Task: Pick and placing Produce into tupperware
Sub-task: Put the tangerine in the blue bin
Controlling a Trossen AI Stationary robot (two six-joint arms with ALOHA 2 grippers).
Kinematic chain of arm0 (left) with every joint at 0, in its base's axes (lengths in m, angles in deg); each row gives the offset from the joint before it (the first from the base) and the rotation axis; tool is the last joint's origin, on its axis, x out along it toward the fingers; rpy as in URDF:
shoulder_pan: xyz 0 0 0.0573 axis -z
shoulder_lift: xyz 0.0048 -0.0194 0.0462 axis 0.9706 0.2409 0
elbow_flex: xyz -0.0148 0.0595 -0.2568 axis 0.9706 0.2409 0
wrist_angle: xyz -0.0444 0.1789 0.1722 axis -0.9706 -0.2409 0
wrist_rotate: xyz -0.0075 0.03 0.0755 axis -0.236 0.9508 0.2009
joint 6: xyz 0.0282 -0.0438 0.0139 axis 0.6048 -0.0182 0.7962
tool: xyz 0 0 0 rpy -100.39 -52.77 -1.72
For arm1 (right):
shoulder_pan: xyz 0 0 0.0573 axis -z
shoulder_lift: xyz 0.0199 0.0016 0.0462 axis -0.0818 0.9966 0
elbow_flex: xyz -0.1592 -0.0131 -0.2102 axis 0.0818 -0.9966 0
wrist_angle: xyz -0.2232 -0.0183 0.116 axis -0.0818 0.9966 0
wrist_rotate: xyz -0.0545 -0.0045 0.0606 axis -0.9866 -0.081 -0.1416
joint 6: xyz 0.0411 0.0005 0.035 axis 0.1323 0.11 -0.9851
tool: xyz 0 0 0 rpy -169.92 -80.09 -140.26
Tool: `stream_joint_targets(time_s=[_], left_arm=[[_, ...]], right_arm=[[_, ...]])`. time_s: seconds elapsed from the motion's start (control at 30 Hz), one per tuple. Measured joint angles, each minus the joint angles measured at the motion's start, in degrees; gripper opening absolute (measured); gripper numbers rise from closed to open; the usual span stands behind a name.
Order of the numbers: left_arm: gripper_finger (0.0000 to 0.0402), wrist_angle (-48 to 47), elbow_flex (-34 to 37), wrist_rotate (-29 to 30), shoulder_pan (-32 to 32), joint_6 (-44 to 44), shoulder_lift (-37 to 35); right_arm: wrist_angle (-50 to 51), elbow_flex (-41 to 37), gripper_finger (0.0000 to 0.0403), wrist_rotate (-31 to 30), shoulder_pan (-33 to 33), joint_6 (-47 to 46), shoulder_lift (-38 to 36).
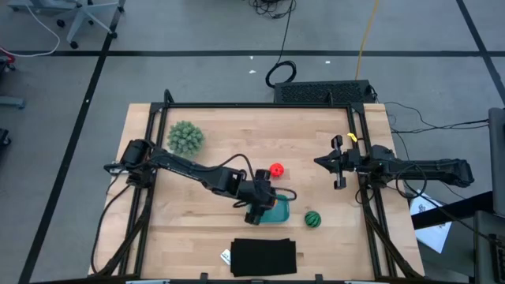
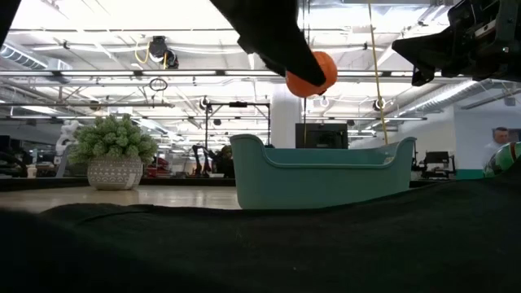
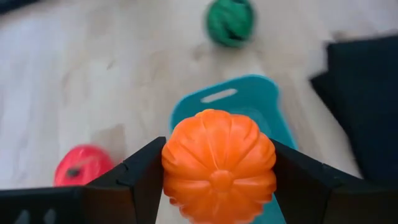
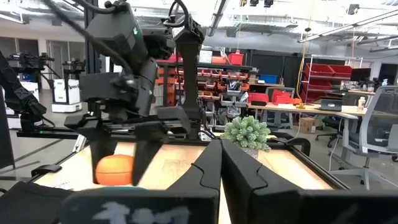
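Note:
My left gripper (image 3: 219, 171) is shut on the orange ribbed piece (image 3: 219, 163) and hangs above the teal tub (image 1: 278, 211), which rests flat on the table. In the low view the orange piece (image 2: 310, 74) floats well above the tub's rim (image 2: 326, 155). The red piece (image 1: 276, 170) lies on the wood just beyond the tub, toward the far edge. The dark green striped piece (image 1: 313, 218) sits on the table to the tub's right. My right gripper (image 1: 322, 162) waits at the table's right side, shut, raised off the table. My left gripper pinches the orange piece between its two fingers (image 3: 142, 174), one on each side at its widest part (image 3: 171, 165). The fingers come from above, pointing down. The piece is lifted clear, over the tub.
A bushy green plant in a pot (image 1: 185, 137) stands near the far left corner. A black flat rectangle (image 1: 263, 257) lies at the near edge, just in front of the tub, with a small white tag beside it. Bare wood spreads over the table's left half.

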Motion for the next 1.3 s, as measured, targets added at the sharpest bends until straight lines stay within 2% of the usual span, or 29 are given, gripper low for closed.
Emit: stream_joint_targets(time_s=[0.17,0.37,0.57,0.73,0.87,1.23,1.3], left_arm=[[0.0243,1.09,-0.02,6.08,0.81,-9.08,0.75],[0.0243,2.95,0.02,5.86,2.52,-10.03,4.77],[0.0243,1.12,-0.02,5.76,2.46,-14.54,5.18],[0.0243,-1.51,0.00,2.23,2.65,-18.98,5.20],[0.0243,-3.33,0.00,1.76,3.01,-16.71,5.20],[0.0243,-3.44,0.00,1.80,3.20,-2.12,5.20],[0.0243,-3.47,0.00,-0.29,2.20,-1.79,5.20]], right_arm=[[0.00,-0.02,0.0000,0.02,0.00,-1.57,0.00],[0.22,-0.01,0.0000,0.04,0.00,-1.95,0.40],[0.93,-0.01,0.0000,0.14,-0.04,-1.96,1.08],[0.87,0.00,0.0000,0.13,-0.04,-1.97,1.25],[0.76,-0.01,0.0000,0.15,-0.04,-1.95,1.27],[0.55,0.00,0.0000,0.17,-0.04,-1.77,1.27],[0.44,-0.01,0.0000,0.17,-0.04,-1.87,1.27]])
